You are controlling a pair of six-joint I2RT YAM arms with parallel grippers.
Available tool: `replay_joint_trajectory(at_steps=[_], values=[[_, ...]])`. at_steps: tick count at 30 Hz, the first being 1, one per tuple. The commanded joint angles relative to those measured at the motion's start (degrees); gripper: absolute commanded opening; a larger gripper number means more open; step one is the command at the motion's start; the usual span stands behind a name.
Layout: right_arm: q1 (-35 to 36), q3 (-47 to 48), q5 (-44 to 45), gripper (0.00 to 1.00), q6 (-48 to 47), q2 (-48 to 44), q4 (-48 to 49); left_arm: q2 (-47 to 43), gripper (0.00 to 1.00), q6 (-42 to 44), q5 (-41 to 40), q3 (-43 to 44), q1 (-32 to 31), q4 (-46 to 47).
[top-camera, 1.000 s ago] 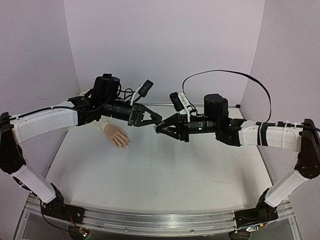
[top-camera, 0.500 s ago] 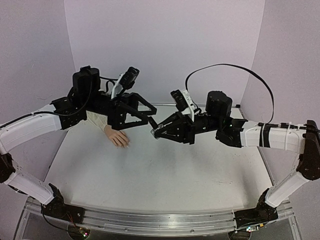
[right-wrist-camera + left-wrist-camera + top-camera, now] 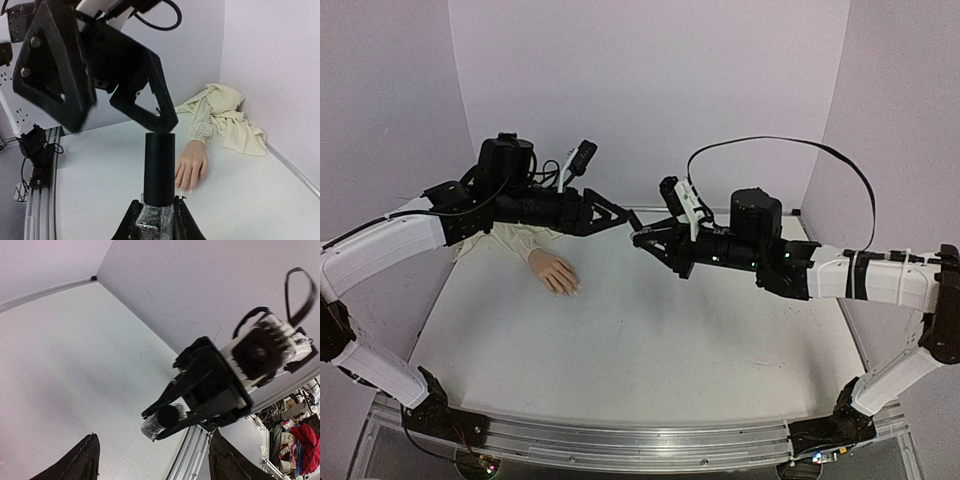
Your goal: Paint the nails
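Reopened, the left claw [image 3: 622,219] is held apart; just ahead, the bottle [image 3: 156,220] is clamped in the right claw [image 3: 642,240], and its cap [image 3: 159,167] (smooth, stiff, probably light) should be pinched by its sides.

Top camera: high behind arm bases, angled down over table [image 3: 650,340]. Wrist cameras: close, facing each other; both see bottle [image 3: 163,418] in right gripper [image 3: 158,425].

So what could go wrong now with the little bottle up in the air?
1. The left claw is open by the black cap; if it shuts off-centre, it may knock the bottle askew in the right claw.
2. A hard pull on the cap might tug the bottle loose, and polish could spill on the table near the mannequin hand and its cream sleeve.
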Motion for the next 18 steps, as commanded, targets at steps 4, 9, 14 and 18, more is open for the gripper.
replay_joint_trajectory(at_steps=[4,9,14,18], values=[[4.85,1.99,16.13,0.00,-5.60,-0.62,1.51,1.94,0.76,-5.92,-9.49,2.20,-2.06,1.31],[6.85,2.81,20.83,0.00,-7.00,0.61,1.32,3.97,0.74,-6.84,-11.70,2.80,-3.99,4.02],[7.89,2.50,25.40,0.00,-7.08,1.11,3.03,6.48,0.50,-7.48,-11.98,4.16,-5.30,4.70],[8.02,1.74,26.19,0.00,-6.73,1.18,4.96,7.56,0.29,-7.03,-11.35,4.79,-5.94,5.03]])
